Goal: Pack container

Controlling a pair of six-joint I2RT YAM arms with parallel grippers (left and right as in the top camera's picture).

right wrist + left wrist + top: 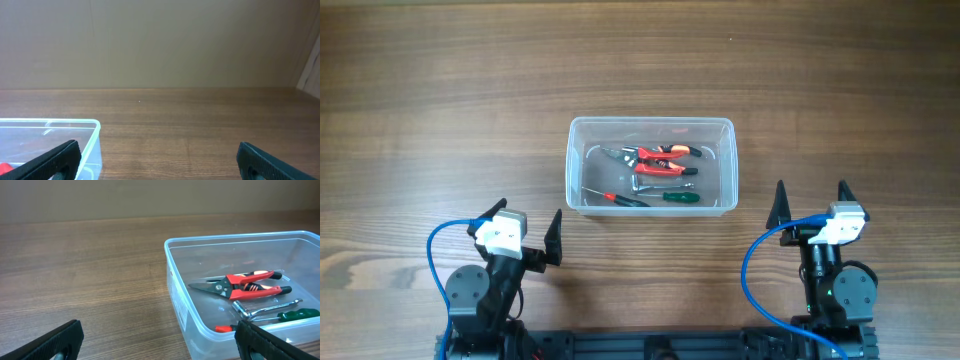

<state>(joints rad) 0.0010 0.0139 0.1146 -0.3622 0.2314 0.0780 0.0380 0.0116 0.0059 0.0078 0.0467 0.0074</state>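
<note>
Overhead: clear container [650, 121] sits mid-surface, long side left-right, rim fully in view. The wood surface [440, 100] stretches wide beyond it toward the far edge of frame and out to both sides. Narrower strip between the container's near wall and the two arms.

Inside the container: red-handled pliers [663, 157] toward the far wall; metal wrench [655, 185] mid-floor; red-handled screwdriver [615, 198] and green-handled screwdriver [678, 197] along the near wall. All lie flat, below the rim.

Left gripper [523, 222] is near-left of the container, just off its near-left corner, apart from it. Jaws spread wide, touching nothing. Left wrist view: left gripper [159, 327] has the container's corner and left wall [172, 280] ahead between the finger lines, pliers [247, 285] visible through the open top.

Right gripper [811, 195] is near-right of the container, clear of its right wall. Jaws spread wide, touching nothing. Right wrist view: right gripper [157, 150] faces open surface, only the container's corner rim [95, 125] low left.
</note>
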